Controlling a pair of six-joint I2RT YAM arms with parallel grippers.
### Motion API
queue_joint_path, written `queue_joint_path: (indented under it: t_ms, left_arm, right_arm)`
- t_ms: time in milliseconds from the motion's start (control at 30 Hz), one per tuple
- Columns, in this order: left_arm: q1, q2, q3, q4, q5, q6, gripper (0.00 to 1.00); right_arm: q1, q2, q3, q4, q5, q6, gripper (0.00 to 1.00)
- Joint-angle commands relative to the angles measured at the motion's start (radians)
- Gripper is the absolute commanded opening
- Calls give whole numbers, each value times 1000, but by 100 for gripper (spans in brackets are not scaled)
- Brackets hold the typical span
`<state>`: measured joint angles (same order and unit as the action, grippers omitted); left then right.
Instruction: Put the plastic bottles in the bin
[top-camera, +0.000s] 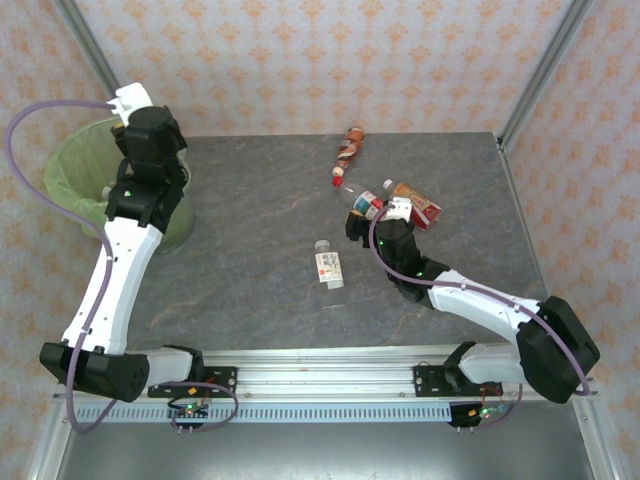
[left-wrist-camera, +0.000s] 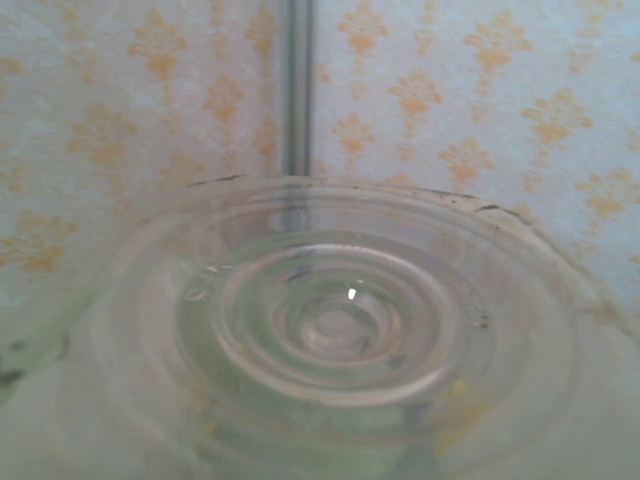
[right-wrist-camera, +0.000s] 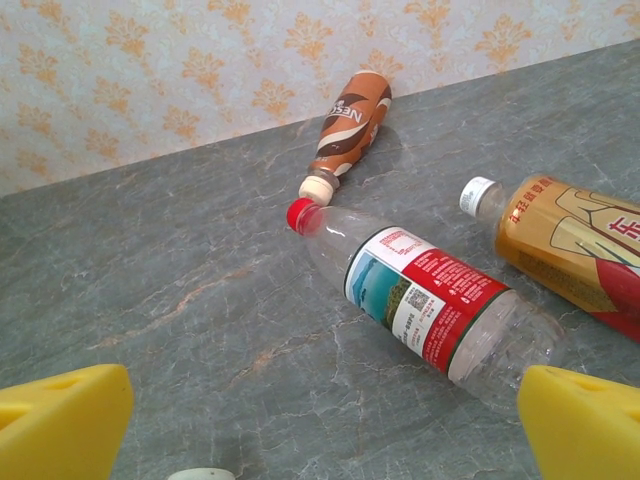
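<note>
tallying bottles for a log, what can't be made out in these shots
Inside the bin: top view, the left arm covers part; the rest too small.
Clear bottle: left wrist view, blurred base at the lens; label hidden.
Amber bottle: right wrist view, cut by the right edge.
White cap: same view, cut by the bottom edge.

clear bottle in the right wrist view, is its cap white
No, the clear bottle has a red cap; the white cap is on the amber bottle beside it.
</note>
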<state>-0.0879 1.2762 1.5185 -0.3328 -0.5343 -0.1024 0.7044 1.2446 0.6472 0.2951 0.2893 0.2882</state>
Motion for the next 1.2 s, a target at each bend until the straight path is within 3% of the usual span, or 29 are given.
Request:
queue_joint_path:
  t_ms: [0, 133, 400, 600, 933, 1167]
  left_arm:
    - [70, 6, 64, 26, 79, 17, 52]
    - [118, 28, 115, 8, 133, 22, 52]
    - [155, 120, 139, 45, 43, 118, 52]
    - [255, 215, 198, -73, 121, -29, 52]
    - [259, 279, 165, -208, 104, -100, 56]
    - [261, 338, 190, -299, 155, -166, 64]
  right_arm:
    - [-5, -16, -4, -8, 42, 13, 99]
    - [-6, -20, -10, -7, 50, 15, 99]
    - [-7, -25, -16, -8, 52, 21, 99]
    - [-8, -49, -23, -28, 52, 28, 99]
    - [-15, -87, -58, -28, 67, 48, 99]
    - [-20, -76, -46, -29, 52, 49, 99]
